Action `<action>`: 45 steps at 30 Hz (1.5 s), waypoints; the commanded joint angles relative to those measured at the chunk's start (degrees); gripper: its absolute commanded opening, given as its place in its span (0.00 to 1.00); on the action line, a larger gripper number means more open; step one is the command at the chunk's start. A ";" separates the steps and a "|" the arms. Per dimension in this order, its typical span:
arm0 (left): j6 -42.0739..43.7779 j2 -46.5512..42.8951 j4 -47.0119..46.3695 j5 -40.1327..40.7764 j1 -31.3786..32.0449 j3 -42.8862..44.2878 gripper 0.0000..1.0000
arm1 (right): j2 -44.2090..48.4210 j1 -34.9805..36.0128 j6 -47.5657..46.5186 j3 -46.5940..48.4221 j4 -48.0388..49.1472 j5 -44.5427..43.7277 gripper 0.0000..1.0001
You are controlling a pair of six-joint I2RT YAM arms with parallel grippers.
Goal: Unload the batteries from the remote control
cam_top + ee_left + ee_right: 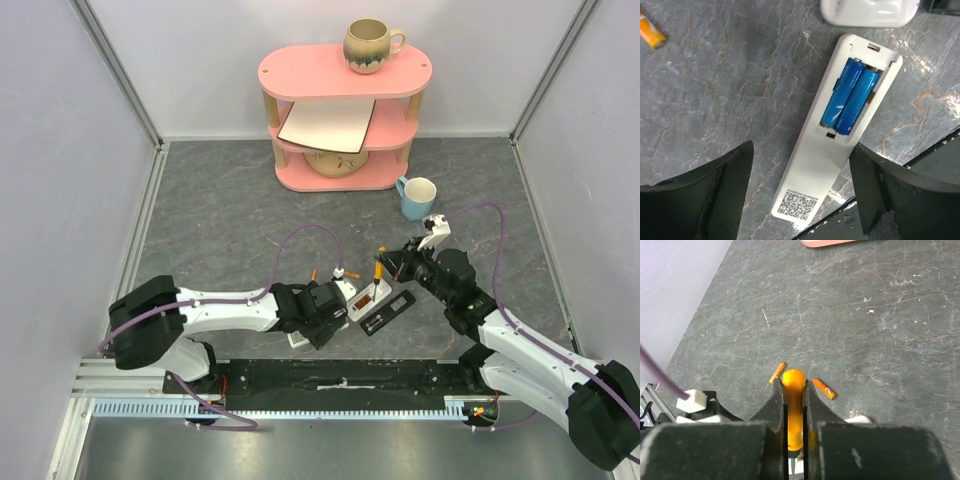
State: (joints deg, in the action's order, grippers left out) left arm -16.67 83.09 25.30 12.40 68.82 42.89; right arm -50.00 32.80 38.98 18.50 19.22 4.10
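Here, an orange battery (823,388) lies loose near the orange-handled screwdriver (793,395).

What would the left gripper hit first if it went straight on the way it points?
The white remote. The open left gripper points down at it, fingers straddling its body just below the blue batteries. Depth is unclear, but it likely meets the casing before the table.

In the left wrist view an orange battery (651,34) runs off the left edge, a second remote (870,12) off the top, and the left gripper (800,192) off the bottom. From above, that gripper hides most of the remote (298,340) by the desk's (220,220) near edge. The right gripper (794,412) hides the screwdriver's (793,390) shaft.
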 commanded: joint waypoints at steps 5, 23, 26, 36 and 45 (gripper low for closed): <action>-0.04 4.98 1.68 -3.26 -2.63 4.48 0.48 | 0.60 0.34 -0.48 -0.31 2.31 -0.05 0.00; 12.44 -13.84 -5.17 -1.50 -14.75 7.02 0.02 | -2.99 0.16 -2.24 4.34 0.21 -1.99 0.00; 16.57 -9.99 -7.19 -3.43 -18.27 10.36 0.02 | -5.36 -0.01 -2.33 6.72 0.11 -1.11 0.00; 28.88 4.00 -8.95 -16.00 -20.13 12.31 0.02 | -5.99 -4.23 -3.30 10.76 -1.99 1.70 0.00; 30.20 5.59 -9.58 -16.27 -15.82 9.75 0.02 | -7.92 -6.08 -1.81 8.48 2.74 5.74 0.00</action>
State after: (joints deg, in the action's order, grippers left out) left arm 9.72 88.58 18.06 -2.66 50.81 52.12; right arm -57.32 27.11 36.80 26.94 18.02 6.85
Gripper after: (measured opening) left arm 0.438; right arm 0.078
